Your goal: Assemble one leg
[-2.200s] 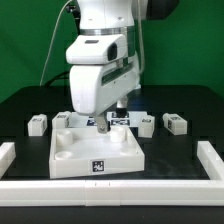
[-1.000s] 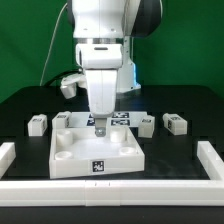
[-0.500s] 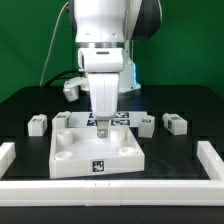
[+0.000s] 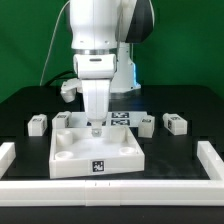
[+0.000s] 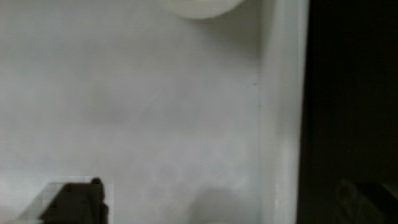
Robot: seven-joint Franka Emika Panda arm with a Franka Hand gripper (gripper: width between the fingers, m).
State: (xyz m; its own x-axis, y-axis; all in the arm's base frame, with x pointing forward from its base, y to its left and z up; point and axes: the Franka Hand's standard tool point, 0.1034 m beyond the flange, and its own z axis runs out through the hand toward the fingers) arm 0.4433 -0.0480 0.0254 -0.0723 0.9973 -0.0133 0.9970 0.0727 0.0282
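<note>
The large white square top (image 4: 120, 150) lies on the black table, and its surface (image 5: 143, 120) fills most of the wrist view, with one round corner socket (image 5: 205, 5) showing. My gripper (image 4: 95, 126) hangs just above the top's far edge. In the wrist view the gripper (image 5: 217, 198) is open and empty, its dark fingertips (image 5: 75, 200) standing wide apart, one over the white surface, the other beyond its edge over the black table. Small white legs with tags lie on the table: two at the exterior view's left (image 4: 38, 123) (image 4: 62, 119) and two at its right (image 4: 147, 124) (image 4: 176, 123).
The marker board (image 4: 122, 117) lies behind the top. A white rail (image 4: 214, 160) borders the table at the exterior view's right, with another along the front (image 4: 110, 190) and left (image 4: 6, 153). A green wall stands behind.
The arm has shifted a little toward the exterior view's left over the top's far edge, and the wrist has turned. The legs and the top have not moved.
</note>
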